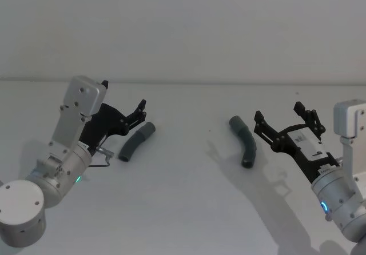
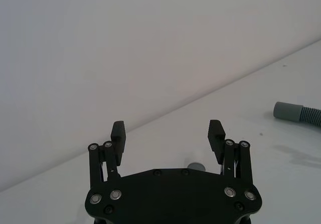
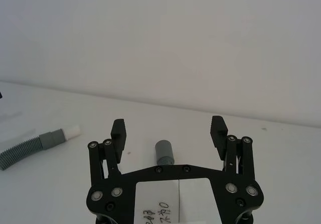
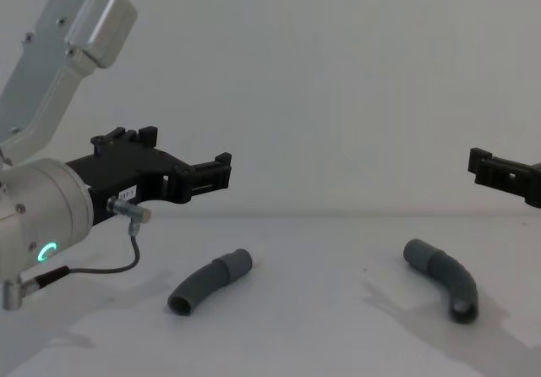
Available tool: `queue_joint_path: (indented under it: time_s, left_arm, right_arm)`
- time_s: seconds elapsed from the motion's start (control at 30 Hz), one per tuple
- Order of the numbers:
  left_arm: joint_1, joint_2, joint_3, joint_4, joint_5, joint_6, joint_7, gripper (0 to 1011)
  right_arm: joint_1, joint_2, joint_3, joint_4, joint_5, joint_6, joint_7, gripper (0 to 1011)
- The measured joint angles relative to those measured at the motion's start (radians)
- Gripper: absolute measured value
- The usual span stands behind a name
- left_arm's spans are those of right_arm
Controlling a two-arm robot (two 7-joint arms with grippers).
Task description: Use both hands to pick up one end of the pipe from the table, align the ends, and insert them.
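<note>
1. Two tools sit nearest the robot, both spread wide and holding nothing. The left tool hangs above the left side of the desk, and the right tool hangs over the right side.
2. Below the left tool, slightly toward the middle, the left pipe piece lies flat on the desk. Its long axis runs from near-left to far-right. Its white tip is at the far-right end, facing the other piece.
3. The right pipe piece lies just inward of the right tool and well apart from the left pipe piece. It runs near to far with a bend, and its plain cuff is at the far end, turned leftward.
4. Each arm is nearer its own piece. Gripping the ribbed bodies would likely leave both ends free to meet between the arms.
</note>
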Motion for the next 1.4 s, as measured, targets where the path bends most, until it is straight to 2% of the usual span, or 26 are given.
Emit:
queue_joint_path:
  time_s: [0.63,0.83,1.07,1.3,1.4]
  left_arm:
    - [-0.004,-0.001,0.001,0.000,0.000,0.013,-0.003,1000]
    - [-0.017,0.000,0.008,-0.005,0.000,0.074,-0.022,1000]
    - [-0.039,0.008,0.015,-0.011,-0.008,0.170,-0.053,1000]
    - [-0.066,0.018,0.020,-0.011,-0.024,0.278,-0.093,1000]
    - [-0.084,0.022,0.022,-0.006,-0.036,0.346,-0.120,1000]
  right_arm:
    - [0.000,0.000,0.000,0.000,0.000,0.000,0.000,1000]
    - [0.000,0.000,0.000,0.000,0.000,0.000,0.000,1000]
    - [0.000,0.000,0.000,0.000,0.000,0.000,0.000,1000]
    - [0.000,0.000,0.000,0.000,0.000,0.000,0.000,1000]
    - [0.000,0.000,0.000,0.000,0.000,0.000,0.000,1000]
